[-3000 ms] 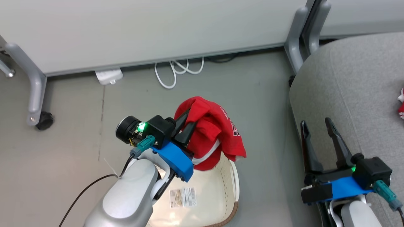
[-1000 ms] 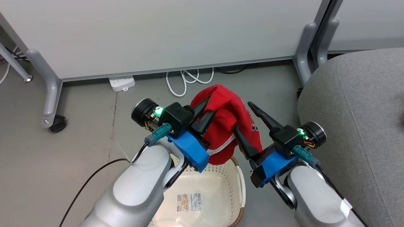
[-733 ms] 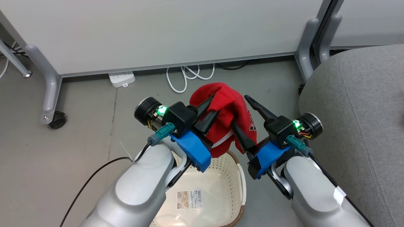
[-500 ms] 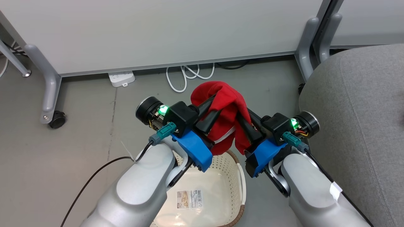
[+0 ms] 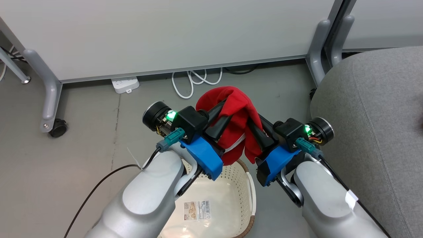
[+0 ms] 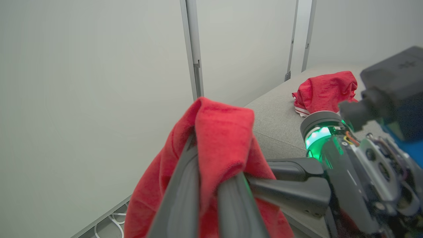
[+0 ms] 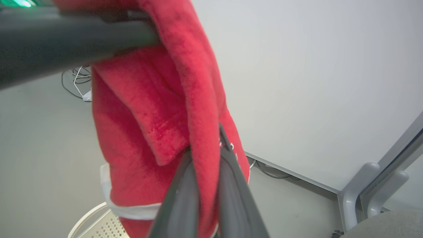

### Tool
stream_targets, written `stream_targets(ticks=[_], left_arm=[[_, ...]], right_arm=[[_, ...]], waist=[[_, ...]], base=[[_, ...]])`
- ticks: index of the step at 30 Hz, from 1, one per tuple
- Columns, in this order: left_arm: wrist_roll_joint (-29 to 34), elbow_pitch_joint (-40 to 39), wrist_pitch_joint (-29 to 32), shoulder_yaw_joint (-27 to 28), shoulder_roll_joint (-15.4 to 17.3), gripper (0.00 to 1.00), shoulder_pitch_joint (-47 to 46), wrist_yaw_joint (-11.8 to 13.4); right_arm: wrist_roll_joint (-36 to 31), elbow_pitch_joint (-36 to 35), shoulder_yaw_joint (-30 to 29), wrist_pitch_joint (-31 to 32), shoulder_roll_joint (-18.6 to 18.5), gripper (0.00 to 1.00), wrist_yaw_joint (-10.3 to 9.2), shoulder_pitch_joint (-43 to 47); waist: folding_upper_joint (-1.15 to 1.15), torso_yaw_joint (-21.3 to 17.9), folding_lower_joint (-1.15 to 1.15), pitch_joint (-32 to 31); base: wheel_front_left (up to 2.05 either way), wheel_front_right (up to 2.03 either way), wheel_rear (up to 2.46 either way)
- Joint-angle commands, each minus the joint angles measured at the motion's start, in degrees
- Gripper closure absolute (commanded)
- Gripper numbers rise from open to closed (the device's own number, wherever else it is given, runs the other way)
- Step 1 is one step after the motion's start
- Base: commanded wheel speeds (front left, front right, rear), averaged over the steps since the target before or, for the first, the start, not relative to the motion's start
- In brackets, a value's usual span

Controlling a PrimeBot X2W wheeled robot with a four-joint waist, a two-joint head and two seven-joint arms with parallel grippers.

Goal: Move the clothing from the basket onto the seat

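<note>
In the head view the grey floor (image 5: 82, 138) runs up to a pale partition (image 5: 165, 33) on grey legs. One leg ends in a black caster (image 5: 57, 128). A white power strip (image 5: 125, 84) and a looped white cable (image 5: 195, 81) lie at the partition's foot. The grey seat (image 5: 370, 109) fills the right side. The cream basket (image 5: 251, 191) stands on the floor below the arms (a printed label (image 5: 197, 210) on its bottom).

A second ago the right pincer (image 5: 259, 127) stood spread beside the cloth; now it is clamped on it, opposite the left pincer (image 5: 222, 114), which is also closed on the cloth. Three seconds ago that right arm sat over by the seat. The red garment (image 5: 236, 132) hangs bunched between the two pincers, above the basket's far end. It has a white band low down.

In the left wrist view the left pincer (image 6: 211, 172) pinches a thick fold of the red garment (image 6: 221, 132), which drapes over both fingers. The right pincer's dark fingers reach in from the right. Beyond, a second red garment (image 6: 325, 91) with white striped trim lies crumpled on the seat (image 6: 277, 115).

In the right wrist view the right pincer (image 7: 206, 185) grips a hanging fold. The fleecy red garment (image 7: 148, 109) falls to a white hem, and a corner of the basket (image 7: 96, 221) shows beneath.
</note>
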Motion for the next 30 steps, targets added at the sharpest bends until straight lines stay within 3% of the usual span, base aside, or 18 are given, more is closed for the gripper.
stream_targets(ticks=[1, 7, 9, 30], left_arm=[[-0.2, 0.1, -0.2, -0.2, 0.1, 1.0, 0.3, 0.0], [-0.4, 0.5, -0.2, -0.3, 0.1, 1.0, 0.5, 0.0], [-0.3, 0.6, -0.2, -0.1, 0.1, 0.0, 0.5, 0.0], [1.5, 0.5, -0.2, 0.4, 0.0, 0.0, 1.6, 0.1]], right_arm=[[0.6, 0.1, 0.2, 0.0, -0.1, 1.0, -0.04, -0.3], [0.8, 0.0, 0.2, 0.0, -0.1, 1.0, -0.05, 0.2], [0.8, -0.1, 0.3, 0.0, -0.1, 1.0, -0.04, 0.3], [1.6, -1.2, -4.0, 0.0, -0.4, 1.0, -0.05, 0.8]], waist=[[0.0, 0.0, -0.01, -0.1], [0.0, 0.0, -0.01, -0.2], [0.0, 0.0, -0.01, -0.2], [0.0, -2.0, -0.01, 1.2]], base=[[0.0, 0.0, 0.0], [0.0, 0.0, 0.0], [0.0, 0.0, 0.0], [0.0, 0.0, 0.0]])
